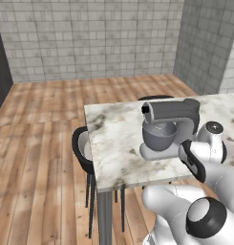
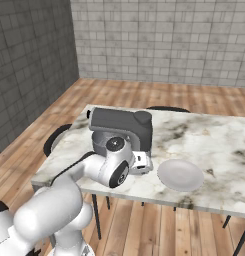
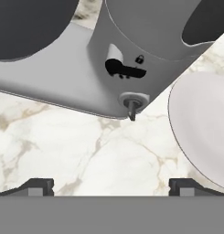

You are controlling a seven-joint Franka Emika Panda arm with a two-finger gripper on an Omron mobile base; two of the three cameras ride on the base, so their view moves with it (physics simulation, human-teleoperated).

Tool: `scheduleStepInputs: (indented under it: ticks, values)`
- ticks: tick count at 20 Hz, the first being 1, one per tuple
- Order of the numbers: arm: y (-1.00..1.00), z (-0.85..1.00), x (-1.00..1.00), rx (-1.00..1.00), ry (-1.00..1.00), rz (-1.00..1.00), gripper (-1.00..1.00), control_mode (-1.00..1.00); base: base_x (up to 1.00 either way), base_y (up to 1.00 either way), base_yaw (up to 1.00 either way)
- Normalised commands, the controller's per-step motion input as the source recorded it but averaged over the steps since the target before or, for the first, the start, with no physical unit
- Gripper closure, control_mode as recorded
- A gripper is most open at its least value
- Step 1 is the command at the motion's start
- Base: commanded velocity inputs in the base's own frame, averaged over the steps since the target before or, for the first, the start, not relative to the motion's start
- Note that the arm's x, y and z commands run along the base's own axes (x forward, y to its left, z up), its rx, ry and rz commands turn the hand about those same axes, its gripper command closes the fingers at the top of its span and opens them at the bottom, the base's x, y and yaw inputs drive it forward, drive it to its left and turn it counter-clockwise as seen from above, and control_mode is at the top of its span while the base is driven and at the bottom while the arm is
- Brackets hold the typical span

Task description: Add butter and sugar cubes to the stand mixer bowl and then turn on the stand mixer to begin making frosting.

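The grey stand mixer (image 1: pixel 170 120) stands near the table's front edge, its head down over the dark grey stand mixer bowl (image 1: pixel 159 138). My gripper (image 3: pixel 112 187) hovers low over the marble just in front of the mixer's base (image 3: pixel 63 87). It is open, with nothing between its fingertips (image 3: pixel 38 186). In the hand view a black lever (image 3: pixel 125 69) and a small round knob (image 3: pixel 133 101) sit on the mixer's side, straight ahead. In the right base view my hand (image 2: pixel 140 161) sits beside the mixer (image 2: pixel 121 125). The butter and sugar cubes are out of view.
A round white plate (image 2: pixel 180 175) lies on the marble table (image 2: pixel 214 135), right of the mixer and close to my gripper; the same plate (image 3: pixel 205 123) shows at the right of the hand view. Dark chairs (image 1: pixel 81 148) stand at the table's left and far sides.
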Motion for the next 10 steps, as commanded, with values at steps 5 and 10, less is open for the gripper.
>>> scheduleStepInputs:
  ticks: [5, 10]
  values:
    - [0.0, 0.0, 0.16, 0.0, 0.0, 0.0, -1.0, -1.0, 0.0, 0.0, 0.0]
    - [0.0, 0.0, 0.12, 0.0, 0.0, 0.0, -1.0, -1.0, 0.0, 0.0, 0.0]
